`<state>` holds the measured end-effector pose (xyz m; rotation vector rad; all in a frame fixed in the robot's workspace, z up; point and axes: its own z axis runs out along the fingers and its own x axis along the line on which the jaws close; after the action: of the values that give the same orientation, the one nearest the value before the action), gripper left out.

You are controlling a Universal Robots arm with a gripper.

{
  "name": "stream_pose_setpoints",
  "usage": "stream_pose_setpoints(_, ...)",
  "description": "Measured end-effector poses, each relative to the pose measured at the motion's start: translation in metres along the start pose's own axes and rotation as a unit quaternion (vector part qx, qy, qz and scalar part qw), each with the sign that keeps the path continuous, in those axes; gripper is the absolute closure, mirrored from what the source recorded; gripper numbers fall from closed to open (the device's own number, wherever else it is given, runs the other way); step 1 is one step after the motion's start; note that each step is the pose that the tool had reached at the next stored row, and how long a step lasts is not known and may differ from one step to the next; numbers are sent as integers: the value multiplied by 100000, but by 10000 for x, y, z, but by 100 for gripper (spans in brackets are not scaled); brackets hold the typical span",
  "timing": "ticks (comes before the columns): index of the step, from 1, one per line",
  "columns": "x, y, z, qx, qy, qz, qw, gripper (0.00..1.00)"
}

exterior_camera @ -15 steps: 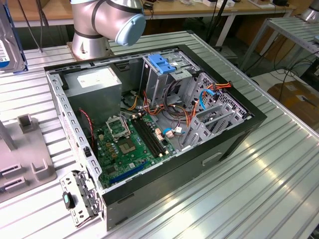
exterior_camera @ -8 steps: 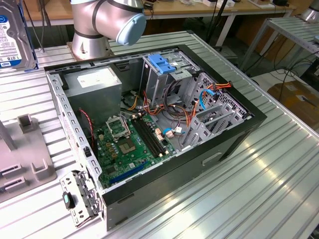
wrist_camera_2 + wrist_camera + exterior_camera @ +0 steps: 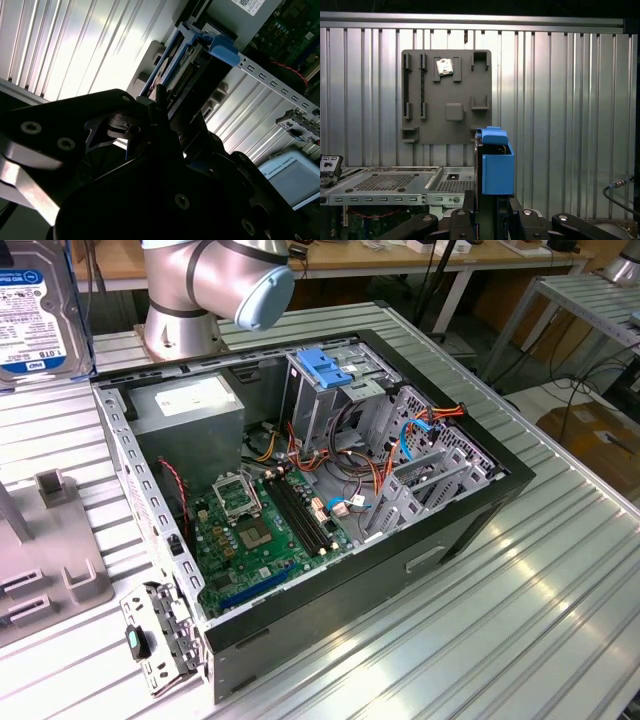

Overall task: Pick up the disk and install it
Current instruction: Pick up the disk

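Observation:
The disk [image 3: 35,310], a silver drive with a blue-and-white label in a blue rail frame, hangs in the air at the exterior view's upper left, above the grey holder plate [image 3: 50,560]. In the first wrist view it stands edge-on [image 3: 495,162], rising from between the dark fingers of my gripper [image 3: 492,202]. The second wrist view shows the blue frame and the drive's connector edge [image 3: 187,70] just past the gripper [image 3: 165,117], which is shut on the drive. The open computer case [image 3: 470,510] lies to the exterior view's right of the disk.
Inside the case are a green motherboard [image 3: 250,530], a grey power-supply box [image 3: 190,410] and a drive cage with a blue bracket [image 3: 325,368]. The arm's base [image 3: 190,300] stands behind the case. The holder plate [image 3: 447,95] rests on a ribbed metal table [image 3: 520,620].

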<state>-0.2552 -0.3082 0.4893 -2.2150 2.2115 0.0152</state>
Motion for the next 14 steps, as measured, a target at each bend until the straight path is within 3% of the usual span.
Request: stream_pose_setpoints(14,11,-43,-18,-18,6,0,100000,65)
